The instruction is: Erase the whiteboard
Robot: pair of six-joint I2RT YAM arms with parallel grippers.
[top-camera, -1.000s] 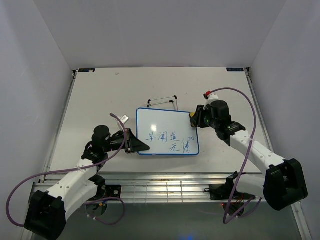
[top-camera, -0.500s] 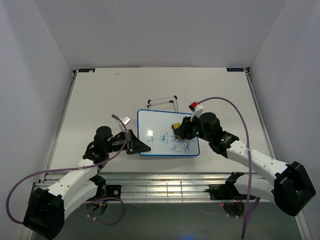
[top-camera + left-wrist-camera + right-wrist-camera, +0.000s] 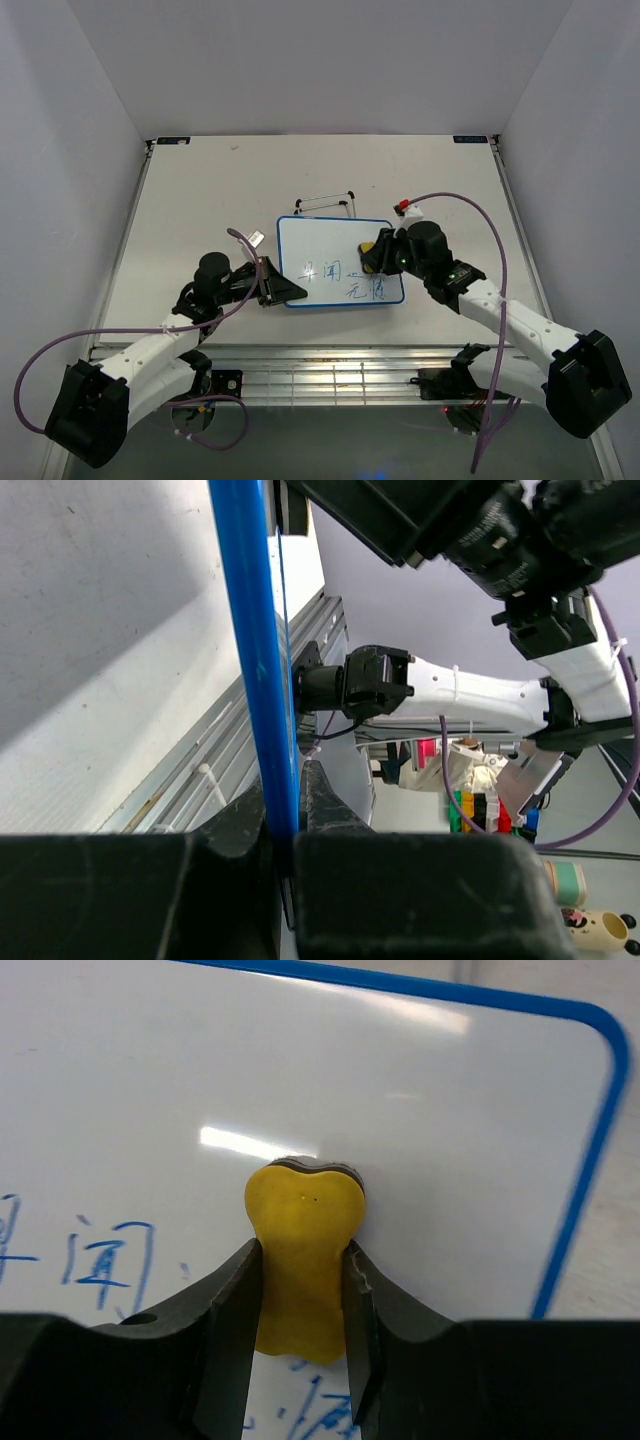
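Since half a second ago the right fingers (image 3: 375,258) have carried the yellow eraser (image 3: 368,249) a little toward the right edge of the whiteboard (image 3: 320,238). The board itself, with the left fingers (image 3: 283,289) on it, has moved slightly rightward above the surface (image 3: 200,200). In the upper line of blue writing (image 3: 325,271) the third character, plain a second ago, is reduced to faint marks (the two characters left of it stay legible).

The whiteboard is held up at a tilt over the middle of the surface, ahead of the arm bases, its long sides running left to right. The left fingers are clenched on its left edge. In the left wrist view the blue frame (image 3: 255,670) runs down into the narrow gap between the two dark fingers (image 3: 400,900), which press it from both sides.

The right fingers (image 3: 225,1325) are clamped on the eraser, one on each flank of its yellow body. The eraser's dark tip meets the white face in the right half of the board, above the lower line of writing. In the right wrist view blue strokes show left of the eraser and below it, and the area toward the rounded blue corner is plain white with a glare streak.

A thin wire frame (image 3: 325,200) stands on the surface just behind the board's far edge (touching or not, I cannot tell).
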